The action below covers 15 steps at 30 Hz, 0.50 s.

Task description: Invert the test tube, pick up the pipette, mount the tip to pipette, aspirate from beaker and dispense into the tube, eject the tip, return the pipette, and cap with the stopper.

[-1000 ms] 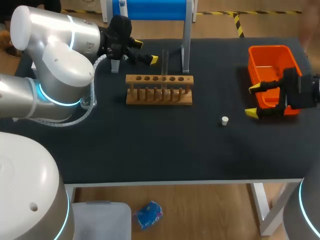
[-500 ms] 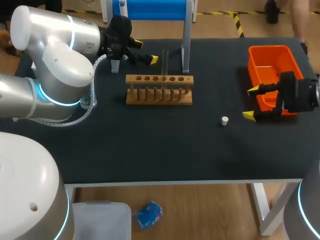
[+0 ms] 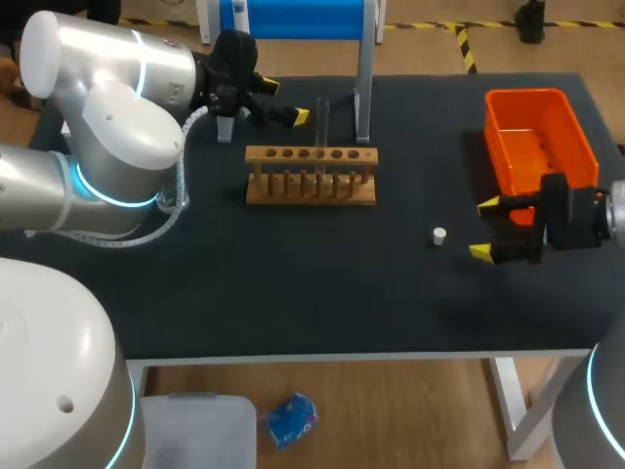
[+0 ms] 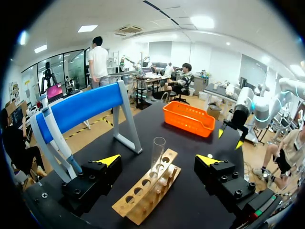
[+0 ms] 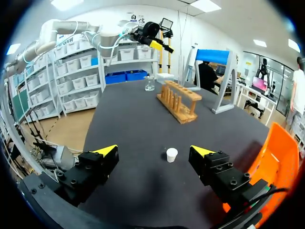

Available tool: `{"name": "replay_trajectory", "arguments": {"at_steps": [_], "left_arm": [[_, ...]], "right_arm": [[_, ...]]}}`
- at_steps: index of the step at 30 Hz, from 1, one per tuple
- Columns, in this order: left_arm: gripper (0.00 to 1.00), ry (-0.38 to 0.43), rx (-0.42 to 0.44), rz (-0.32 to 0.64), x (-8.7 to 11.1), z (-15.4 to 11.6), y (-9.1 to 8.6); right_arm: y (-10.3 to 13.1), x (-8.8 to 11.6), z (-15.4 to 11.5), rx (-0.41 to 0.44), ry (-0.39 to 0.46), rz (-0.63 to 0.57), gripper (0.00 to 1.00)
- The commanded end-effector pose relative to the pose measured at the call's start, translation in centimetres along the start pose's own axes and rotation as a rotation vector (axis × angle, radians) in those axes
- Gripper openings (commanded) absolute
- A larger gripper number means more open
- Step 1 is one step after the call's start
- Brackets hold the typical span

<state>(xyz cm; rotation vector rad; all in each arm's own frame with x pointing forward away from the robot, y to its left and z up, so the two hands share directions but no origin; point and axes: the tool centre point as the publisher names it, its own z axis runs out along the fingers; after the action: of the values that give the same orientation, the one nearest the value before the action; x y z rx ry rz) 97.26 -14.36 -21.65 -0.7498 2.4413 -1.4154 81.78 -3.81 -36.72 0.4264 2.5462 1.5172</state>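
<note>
Your left gripper [image 3: 284,102], jaws open, hangs by the clear glass test tube [image 3: 320,127] upright in the wooden rack [image 3: 311,176]; right gripper [image 3: 484,229], jaws open, near the small white stopper [image 3: 439,235].

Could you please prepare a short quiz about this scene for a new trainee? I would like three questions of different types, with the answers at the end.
1. True or false: the test tube stands upright in the wooden rack.
2. Where is the white stopper?
A. Inside the orange bin
B. On the table, ahead of the open jaws of the right arm
C. In a hole of the rack
3. Complete the sentence: the jaws of the left arm are open and hold ____.

Key: 1 true; 2 B; 3 nothing.
</note>
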Motion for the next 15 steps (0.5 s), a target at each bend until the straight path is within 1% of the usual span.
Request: {"name": "replay_trajectory", "arguments": {"at_steps": [1,8,9,10,11,12,14,15], "left_arm": [[1.00,0.002,-0.001,-0.001,0.0,0.0,0.0],[1.00,0.002,-0.001,-0.001,0.0,0.0,0.0],[1.00,0.002,-0.001,-0.001,0.0,0.0,0.0],[1.00,0.002,-0.001,-0.001,0.0,0.0,0.0],[1.00,0.002,-0.001,-0.001,0.0,0.0,0.0],[1.00,0.002,-0.001,-0.001,0.0,0.0,0.0],[1.00,0.002,-0.001,-0.001,0.0,0.0,0.0],[1.00,0.002,-0.001,-0.001,0.0,0.0,0.0]], "right_arm": [[-0.7,-1.0,1.8,-0.001,0.014,-0.002,1.00],[-0.8,-1.2,3.6,0.018,0.019,-0.019,1.00],[-0.9,-1.2,3.8,0.029,0.019,-0.027,0.95],[-0.9,-1.2,4.1,0.035,0.013,-0.031,0.85],[-0.9,-1.1,4.2,0.035,0.016,-0.028,0.86],[-0.9,-1.1,4.3,0.038,0.015,-0.030,0.83],[-1.0,-1.1,4.6,0.043,0.014,-0.029,0.83],[-1.1,-1.1,4.8,0.046,0.012,-0.028,0.81]]}}
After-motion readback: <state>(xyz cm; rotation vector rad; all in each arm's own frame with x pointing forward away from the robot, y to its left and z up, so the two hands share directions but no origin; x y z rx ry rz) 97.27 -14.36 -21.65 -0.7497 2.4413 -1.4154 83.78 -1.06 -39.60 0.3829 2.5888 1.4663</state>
